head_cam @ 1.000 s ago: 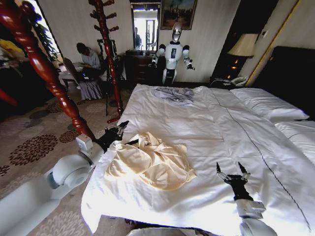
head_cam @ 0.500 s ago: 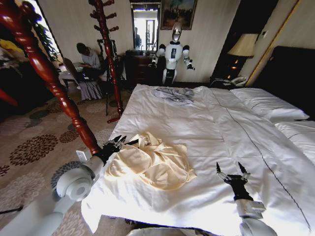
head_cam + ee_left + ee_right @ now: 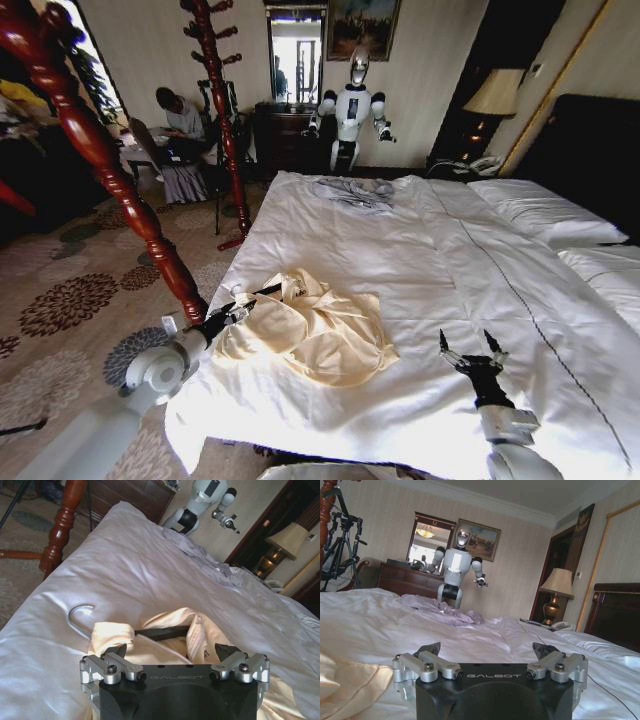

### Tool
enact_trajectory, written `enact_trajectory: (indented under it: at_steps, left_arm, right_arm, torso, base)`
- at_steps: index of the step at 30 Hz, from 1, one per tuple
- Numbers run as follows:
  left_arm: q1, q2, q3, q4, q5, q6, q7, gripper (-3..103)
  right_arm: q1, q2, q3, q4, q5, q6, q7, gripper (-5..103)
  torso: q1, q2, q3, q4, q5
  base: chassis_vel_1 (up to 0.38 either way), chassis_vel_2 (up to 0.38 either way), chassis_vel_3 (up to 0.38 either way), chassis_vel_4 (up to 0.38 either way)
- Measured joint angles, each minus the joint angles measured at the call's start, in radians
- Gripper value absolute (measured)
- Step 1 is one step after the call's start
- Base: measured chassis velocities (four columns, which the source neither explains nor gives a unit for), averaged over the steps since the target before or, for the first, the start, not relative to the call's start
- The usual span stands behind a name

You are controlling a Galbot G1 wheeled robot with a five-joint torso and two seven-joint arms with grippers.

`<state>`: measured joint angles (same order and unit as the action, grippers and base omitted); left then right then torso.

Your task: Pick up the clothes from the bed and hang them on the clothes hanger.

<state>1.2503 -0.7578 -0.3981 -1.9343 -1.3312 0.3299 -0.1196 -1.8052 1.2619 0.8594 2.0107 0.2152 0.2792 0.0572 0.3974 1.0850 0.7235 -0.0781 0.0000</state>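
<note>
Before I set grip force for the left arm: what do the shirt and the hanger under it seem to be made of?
The shirt looks like thin, soft woven fabric, matte cream-yellow; it lies crumpled in loose folds on the bed. The hanger has a dark, smooth bar, plastic or coated, hard to tell, and a bare shiny wire hook, likely metal. The left gripper, open, is at the collar.

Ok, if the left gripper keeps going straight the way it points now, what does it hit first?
Most likely the cream shirt: the open left gripper faces its collar, with the black hanger tucked inside just beyond. Depth is hard to judge from here.
</note>
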Motion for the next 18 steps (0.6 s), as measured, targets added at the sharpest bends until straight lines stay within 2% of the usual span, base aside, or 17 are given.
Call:
enact_trajectory:
  at_steps: [2, 8, 18]
  left_arm:
    - [0.005, 0.002, -0.011, 0.036, -0.039, 0.018, 0.007, 99]
    - [0.003, -0.009, 0.007, 0.093, -0.047, 0.026, 0.032, 98]
    - [-0.043, -0.058, 0.061, 0.167, -0.038, 0.043, -0.005, 94]
  right_arm:
    - [0.0, 0.0, 0.0, 0.0, 0.0, 0.0, 0.0, 100]
    - [0.0, 0.0, 0.0, 0.0, 0.0, 0.0, 0.0, 100]
    - [0.0, 0.0, 0.0, 0.0, 0.0, 0.0, 0.0, 100]
  torso:
    - [0.0, 0.0, 0.0, 0.0003, 0.0001]
    - [0.0, 0.0, 0.0, 0.0005, -0.0001]
    - [0.0, 0.0, 0.0, 0.0003, 0.0001]
  base:
    - [0.0, 0.0, 0.0, 0.0]
    - [0.0, 0.0, 0.0, 0.0]
    - [0.0, 0.0, 0.0, 0.0]
